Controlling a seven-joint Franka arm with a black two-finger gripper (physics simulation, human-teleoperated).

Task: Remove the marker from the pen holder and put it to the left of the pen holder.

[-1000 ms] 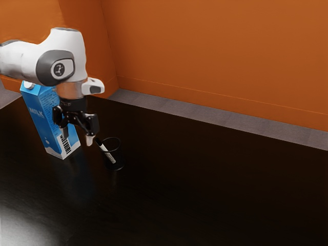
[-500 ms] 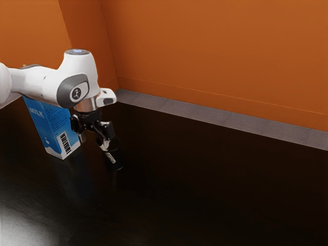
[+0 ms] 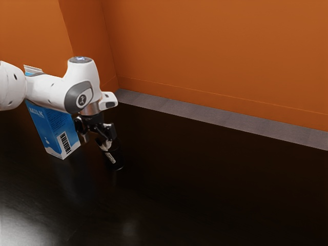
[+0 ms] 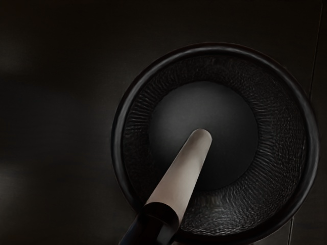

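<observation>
The gripper (image 3: pixel 96 142) stands wide, fingers apart; the marker (image 4: pixel 179 176) leans in the pen holder (image 4: pixel 118 132), its dark end (image 4: pixel 148 228) sloping up toward the gripper.

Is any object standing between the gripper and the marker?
Nothing visible stands between the gripper and the marker, which leans in the pen holder. The milk carton stands toward the exterior view's left, off that path.

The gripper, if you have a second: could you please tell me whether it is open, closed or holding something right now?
Gripper: open, holding nothing; the marker is in the pen holder.
</observation>
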